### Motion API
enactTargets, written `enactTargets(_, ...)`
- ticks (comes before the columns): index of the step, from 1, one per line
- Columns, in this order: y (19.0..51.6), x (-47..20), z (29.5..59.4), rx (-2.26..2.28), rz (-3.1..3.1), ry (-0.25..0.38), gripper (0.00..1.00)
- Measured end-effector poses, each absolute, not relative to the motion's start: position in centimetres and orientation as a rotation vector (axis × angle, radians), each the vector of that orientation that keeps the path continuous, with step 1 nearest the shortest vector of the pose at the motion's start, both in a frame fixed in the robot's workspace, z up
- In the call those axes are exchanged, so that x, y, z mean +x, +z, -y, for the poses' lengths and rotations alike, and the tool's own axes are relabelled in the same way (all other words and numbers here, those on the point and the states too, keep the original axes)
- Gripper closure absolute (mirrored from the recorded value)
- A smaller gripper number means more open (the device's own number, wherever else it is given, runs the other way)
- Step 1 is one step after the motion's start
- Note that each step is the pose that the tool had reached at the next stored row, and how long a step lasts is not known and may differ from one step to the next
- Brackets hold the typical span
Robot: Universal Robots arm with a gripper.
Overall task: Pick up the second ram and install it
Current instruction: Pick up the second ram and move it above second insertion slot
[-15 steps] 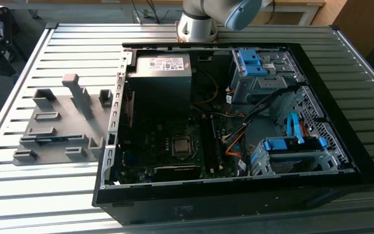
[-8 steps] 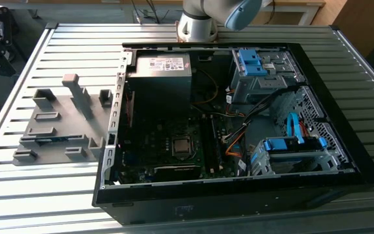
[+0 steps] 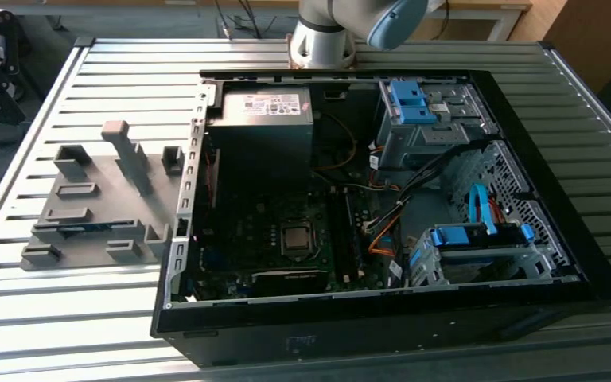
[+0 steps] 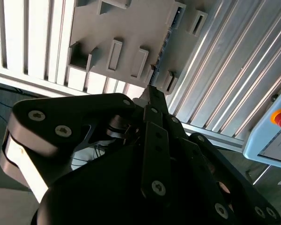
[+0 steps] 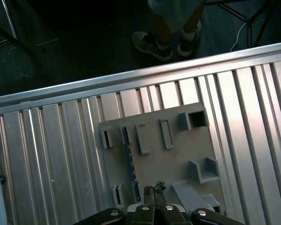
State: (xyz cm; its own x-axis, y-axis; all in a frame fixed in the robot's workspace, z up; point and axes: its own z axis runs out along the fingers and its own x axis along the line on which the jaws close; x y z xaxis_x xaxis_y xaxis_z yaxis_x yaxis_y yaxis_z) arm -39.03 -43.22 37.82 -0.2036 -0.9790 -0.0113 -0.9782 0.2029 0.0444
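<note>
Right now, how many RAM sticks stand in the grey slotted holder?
1. The second ram stands on edge in a long slot of the grey holder, to the exterior view's left of the computer case. Deeper slots could hide another.

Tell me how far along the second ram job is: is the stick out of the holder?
Done: nothing that shows. The second ram sits on edge in a slot of the grey holder. In hand: the gripper hangs above the holder, close to that stick, carrying nothing visible. Left: the pick-up itself and seating the stick in the open computer case.
</note>
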Motion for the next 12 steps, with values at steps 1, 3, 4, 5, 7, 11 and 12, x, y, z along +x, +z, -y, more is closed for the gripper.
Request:
enactTargets(1,37.82,-39.02,43.22,1.973,2.419,-0.065,0.89)
enactTargets(3,37.82,-39.03,43.22,1.978,2.415,-0.065,0.89)
enactTargets(4,37.82,-39.02,43.22,1.981,2.412,-0.065,0.89)
enactTargets(5,37.82,-39.03,43.22,1.984,2.410,-0.065,0.89)
enactTargets(7,37.82,-39.03,43.22,1.988,2.406,-0.065,0.89)
enactTargets(11,37.82,-39.03,43.22,1.998,2.398,-0.064,0.89)
enactTargets(12,37.82,-39.03,43.22,2.000,2.396,-0.064,0.89)
